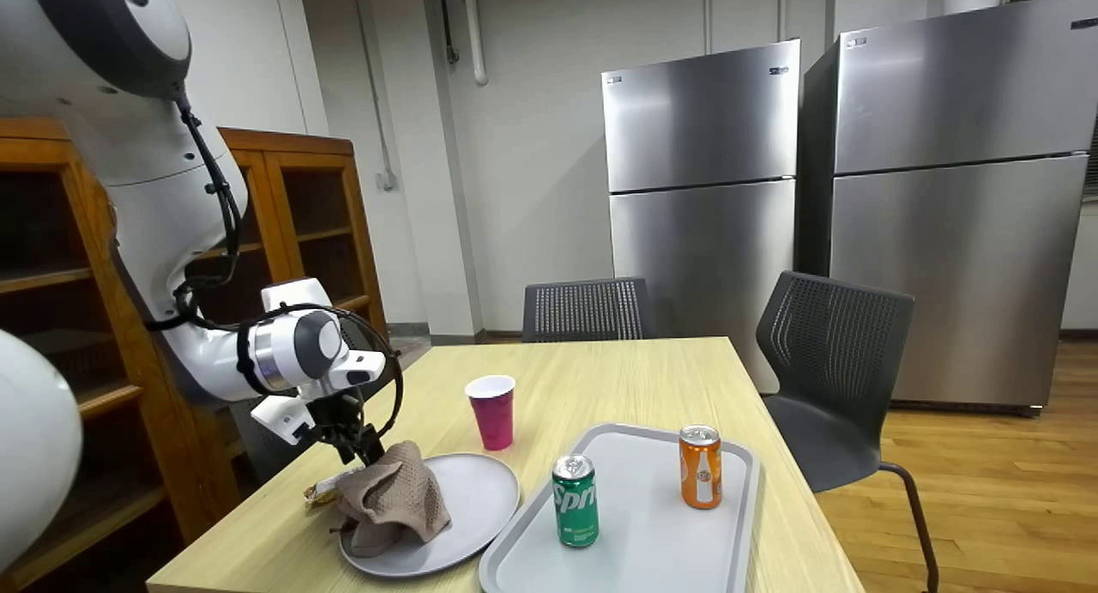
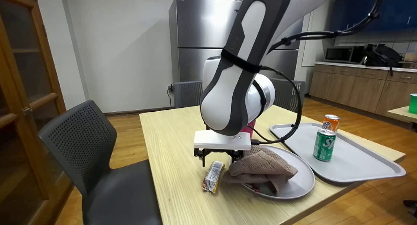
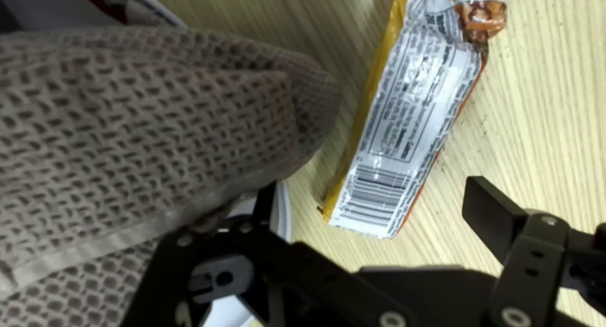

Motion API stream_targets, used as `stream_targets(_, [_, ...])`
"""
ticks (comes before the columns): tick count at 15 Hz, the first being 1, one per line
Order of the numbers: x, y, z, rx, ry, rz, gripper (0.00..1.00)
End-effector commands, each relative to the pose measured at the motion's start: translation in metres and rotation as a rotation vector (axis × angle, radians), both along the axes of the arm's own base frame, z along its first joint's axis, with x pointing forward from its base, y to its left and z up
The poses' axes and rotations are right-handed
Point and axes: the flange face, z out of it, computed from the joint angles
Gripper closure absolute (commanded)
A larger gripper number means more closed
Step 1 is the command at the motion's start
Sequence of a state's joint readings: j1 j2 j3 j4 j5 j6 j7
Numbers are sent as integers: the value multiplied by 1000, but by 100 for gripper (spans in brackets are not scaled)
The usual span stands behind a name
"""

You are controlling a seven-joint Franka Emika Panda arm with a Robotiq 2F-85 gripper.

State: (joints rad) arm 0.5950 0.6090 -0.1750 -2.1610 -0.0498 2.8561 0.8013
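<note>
"Black metal two-fingered end effector [image 3: 374, 199], right up against the wrist camera: fingers spread well apart, nothing clamped between them. What lies below?"

"Long white, gold and orange wrapped snack bar [image 3: 397, 142], shiny plastic. It rests on the pale wood tabletop [image 2: 172, 153], between the fingers as the wrist view looks down, with bare wood showing on both sides."

"And beside it?"

"Crumpled brown waffle-weave fabric cloth [image 1: 395, 490], heaped on the round grey plate [image 1: 485, 499] and spilling past its rim toward the bar."

"How far along would you call it?"

"Judging by how things lie, unfinished. The cloth is on the plate with no grip on it that I can see, and a green metal soda can [image 1: 575, 507] and an orange metal soda can [image 1: 701, 473] stand upright on the grey rectangular tray [image 1: 635, 550]. The bar sits on bare wood, off both plate and tray; I'd say a grip on it is not yet made."

"What can't you make out?"

"Whether the fingertip nearer the cloth touches it, and how high the fingers hang above the wood. A dark red scrap [image 3: 102, 0] shows by the plate's rim, mostly out of sight, so I can't name it."

"The bar's crumpled far end runs out of the wrist view, too: torn or just folded, hard to tell."

"And in an exterior view the magenta plastic cup [image 2: 249, 129] is just a sliver behind the white and dark grey robot arm [image 2: 220, 101]."
</note>
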Motion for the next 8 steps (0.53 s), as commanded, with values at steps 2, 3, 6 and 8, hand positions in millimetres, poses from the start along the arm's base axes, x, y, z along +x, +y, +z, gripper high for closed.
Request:
stream_targets(2, [3, -18, 29, 3, -35, -11, 0])
stream_targets(3, [4, -23, 34, 5, -47, -17, 0])
stream_targets(6, [4, -39, 44, 6, -49, -43, 0])
stream_targets(8, [5, -54, 50, 7, -64, -58, 0])
